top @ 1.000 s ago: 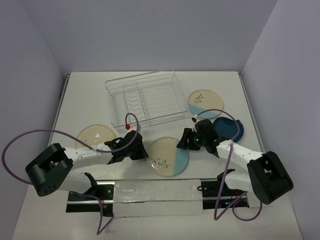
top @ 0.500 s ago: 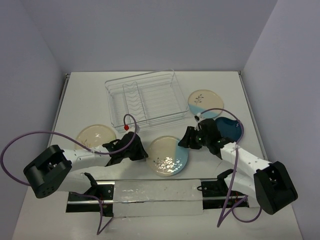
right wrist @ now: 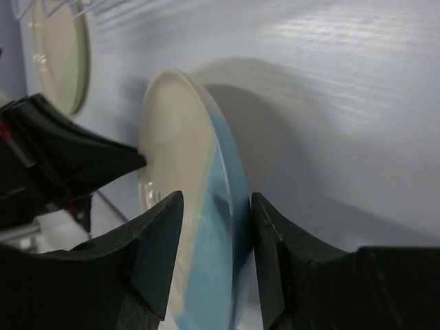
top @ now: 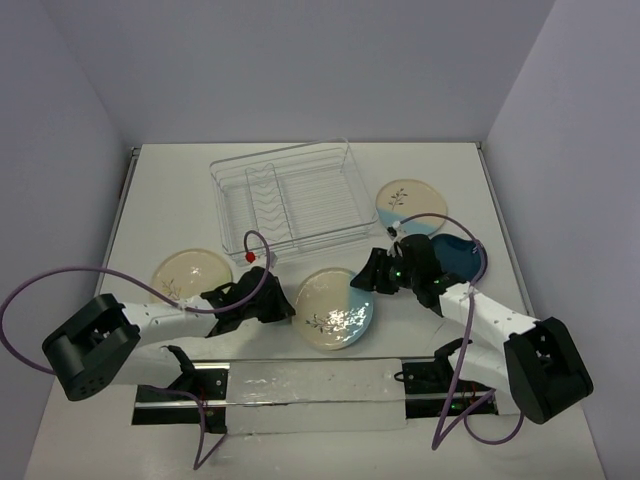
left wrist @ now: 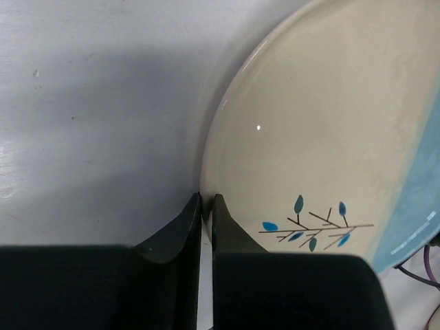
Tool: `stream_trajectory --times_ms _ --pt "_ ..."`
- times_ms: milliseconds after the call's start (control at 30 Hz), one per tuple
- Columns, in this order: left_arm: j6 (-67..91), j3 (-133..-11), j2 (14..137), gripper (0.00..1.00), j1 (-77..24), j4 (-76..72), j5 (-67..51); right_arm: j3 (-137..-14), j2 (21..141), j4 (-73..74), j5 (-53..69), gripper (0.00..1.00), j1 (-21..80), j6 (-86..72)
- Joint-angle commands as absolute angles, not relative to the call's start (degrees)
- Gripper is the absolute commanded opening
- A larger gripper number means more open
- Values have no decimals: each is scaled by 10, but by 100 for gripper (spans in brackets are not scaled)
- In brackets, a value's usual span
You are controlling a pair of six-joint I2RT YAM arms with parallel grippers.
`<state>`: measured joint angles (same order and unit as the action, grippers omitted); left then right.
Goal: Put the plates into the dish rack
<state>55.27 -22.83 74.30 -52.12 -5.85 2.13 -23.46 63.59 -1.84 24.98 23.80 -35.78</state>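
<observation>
Cream-and-blue plate (top: 333, 310) sits tilted on the table just in front of the rack (top: 290, 200), its blue rim between the closing fingers of the right gripper (right wrist: 214, 203). At the opposite cream edge, the left gripper (left wrist: 207, 201) has its fingers almost together, tips at the rim.

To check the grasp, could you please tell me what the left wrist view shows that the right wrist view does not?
Only left wrist: the sprig motif. Only right wrist: the right gripper closing on a raised blue rim, and the pale green plate beyond. Both: the cream-and-blue plate and the shut left gripper at its rim.
</observation>
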Motion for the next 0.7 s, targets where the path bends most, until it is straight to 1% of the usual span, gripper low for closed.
stream_trajectory --times_ms 0,167,200,333,433,467,500,567,600,633,667 --pt "543 -215 759 0 -534 -98 -22 -254 653 -93 475 49 292 -431" --pt "543 -214 752 0 -534 -94 -14 -258 661 -80 472 44 294 -424" --pt "542 -214 750 0 -534 -93 -13 -259 661 -76 470 41 294 -423" --pt "539 -217 741 0 -534 -87 -9 -274 642 -36 436 24 295 -394" --pt "530 -228 732 0 -534 -70 -3 -299 622 23 401 21 295 -363" --pt "526 -232 728 0 -534 -63 10 -309 615 45 385 17 295 -348" --pt "520 -240 725 1 -534 -55 28 -322 609 65 369 12 295 -331" --pt "509 -260 715 6 -534 -32 42 -344 595 91 351 0 294 -304" --pt "504 -274 708 9 -534 -23 48 -352 586 97 345 0 294 -296" --pt "494 -280 688 16 -534 -11 55 -359 566 103 341 0 294 -278" --pt "488 -286 676 28 -534 -6 60 -366 555 107 338 0 294 -270"
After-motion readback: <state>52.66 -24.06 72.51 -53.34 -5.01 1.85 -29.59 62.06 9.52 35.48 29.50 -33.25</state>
